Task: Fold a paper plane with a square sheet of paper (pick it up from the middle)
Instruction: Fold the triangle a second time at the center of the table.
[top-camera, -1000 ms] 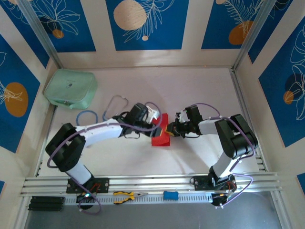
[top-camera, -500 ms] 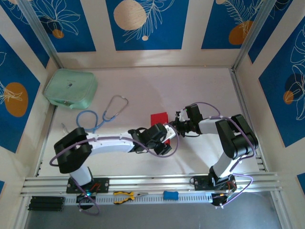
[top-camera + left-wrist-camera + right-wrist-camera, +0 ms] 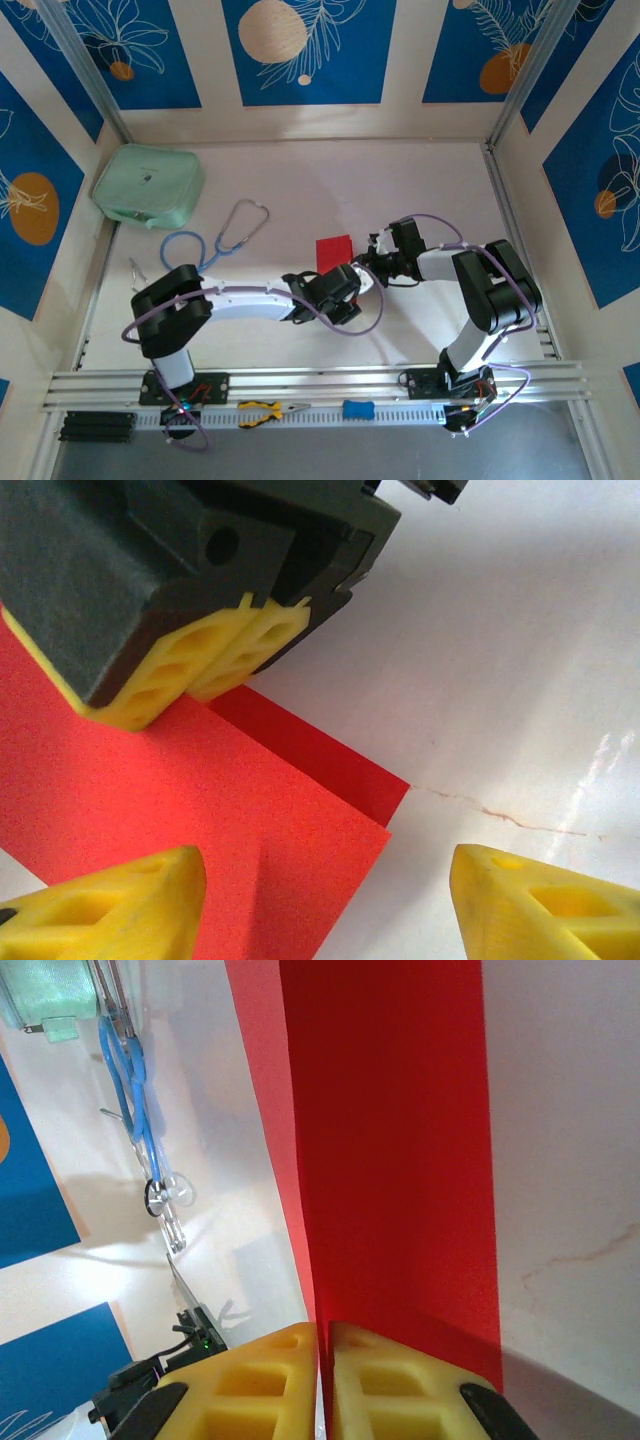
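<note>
Closed right end effector (image 3: 322,1360) pinned the folded red paper (image 3: 333,248); the open left end effector (image 3: 322,900), at its 6 o'clock, could skew it.

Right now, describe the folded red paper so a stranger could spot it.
Find the pale tabletop walled by blue patterned panels, then its centre. The folded sheet of bright red paper lies beyond the open left gripper, at the shut right gripper's yellow tips. Nothing else is red; the mint-green pouch and blue stethoscope lie to its left.

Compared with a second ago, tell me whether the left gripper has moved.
Yes. The left gripper has shifted toward the near rail, away from the mint-green pouch.
</note>
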Robot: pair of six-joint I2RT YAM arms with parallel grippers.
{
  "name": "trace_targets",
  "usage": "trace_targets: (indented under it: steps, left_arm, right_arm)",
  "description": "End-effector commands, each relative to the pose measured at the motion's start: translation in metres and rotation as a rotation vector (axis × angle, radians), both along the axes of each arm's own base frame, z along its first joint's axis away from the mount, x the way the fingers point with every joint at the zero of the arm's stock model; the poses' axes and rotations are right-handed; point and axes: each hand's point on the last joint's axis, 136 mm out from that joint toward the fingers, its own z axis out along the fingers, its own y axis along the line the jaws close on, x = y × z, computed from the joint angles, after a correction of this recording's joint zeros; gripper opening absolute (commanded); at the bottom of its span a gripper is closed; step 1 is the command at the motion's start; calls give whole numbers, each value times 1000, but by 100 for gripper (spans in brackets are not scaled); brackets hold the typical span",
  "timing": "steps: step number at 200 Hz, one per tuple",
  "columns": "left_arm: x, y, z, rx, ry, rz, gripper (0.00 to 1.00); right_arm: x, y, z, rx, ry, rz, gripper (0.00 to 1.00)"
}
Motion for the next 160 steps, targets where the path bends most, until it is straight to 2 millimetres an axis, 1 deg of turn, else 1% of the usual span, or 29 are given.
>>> trace_targets:
  steps: [1,37,62,95,108,123,142,160]
  left_arm:
    - [2,-4,3,24,-35,-10,66]
    - [-5,-9,0,31,-26,-42,67]
    - [-8,-10,0,39,-36,-52,71]
    - [-2,-6,0,54,-60,-24,71]
    - [1,-4,-1,68,-74,-10,68]
    - [2,-3,0,65,-78,-4,62]
    - [2,-2,0,68,-81,-1,51]
    - [3,-1,0,67,-84,3,45]
  right_arm:
    - [-1,2,10,26,-6,18,13]
    - [-1,2,11,27,-5,19,13]
    - [0,1,11,25,-7,17,13]
    - [-1,1,11,22,-6,19,13]
    - [0,1,10,20,-6,16,13]
    - [-1,0,9,16,-3,15,13]
    - [-1,1,9,17,-1,16,13]
    - [-1,-1,9,15,0,13,13]
